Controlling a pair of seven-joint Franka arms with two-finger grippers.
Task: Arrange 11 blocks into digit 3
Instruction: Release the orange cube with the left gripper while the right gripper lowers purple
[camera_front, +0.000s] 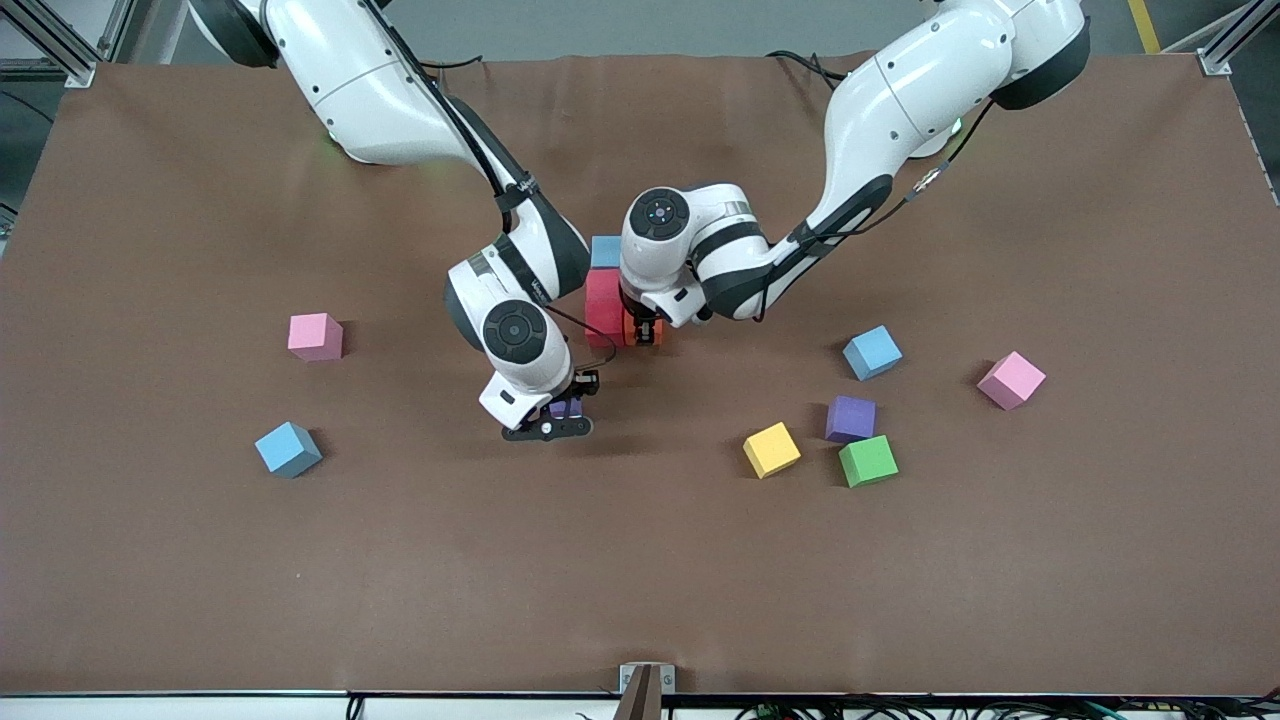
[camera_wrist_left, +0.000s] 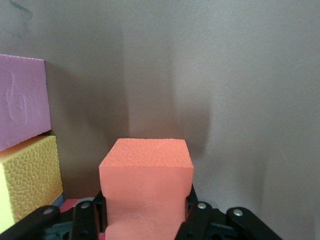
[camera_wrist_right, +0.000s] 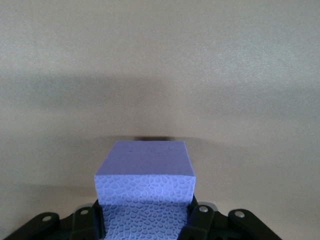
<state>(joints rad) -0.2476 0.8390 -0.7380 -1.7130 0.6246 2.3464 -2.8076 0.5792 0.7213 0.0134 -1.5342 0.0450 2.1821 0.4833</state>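
Note:
Of the digit 3, a blue block (camera_front: 605, 250) and two red blocks (camera_front: 603, 305) show, touching at the table's middle, the red ones nearer the front camera. The left arm hides what lies beside them. My left gripper (camera_front: 646, 330) (camera_wrist_left: 146, 202) is shut on an orange block (camera_front: 638, 330) (camera_wrist_left: 146, 180), low beside the nearer red block. In the left wrist view a mauve block (camera_wrist_left: 22, 107) and a yellow block (camera_wrist_left: 27, 182) sit close by. My right gripper (camera_front: 553, 418) (camera_wrist_right: 145, 212) is shut on a purple block (camera_front: 566, 407) (camera_wrist_right: 145, 185), low over bare table.
Loose blocks lie toward the left arm's end: blue (camera_front: 872, 352), pink (camera_front: 1011, 380), purple (camera_front: 851, 418), yellow (camera_front: 771, 449), green (camera_front: 868, 460). Toward the right arm's end lie a pink block (camera_front: 315, 336) and a blue block (camera_front: 288, 449).

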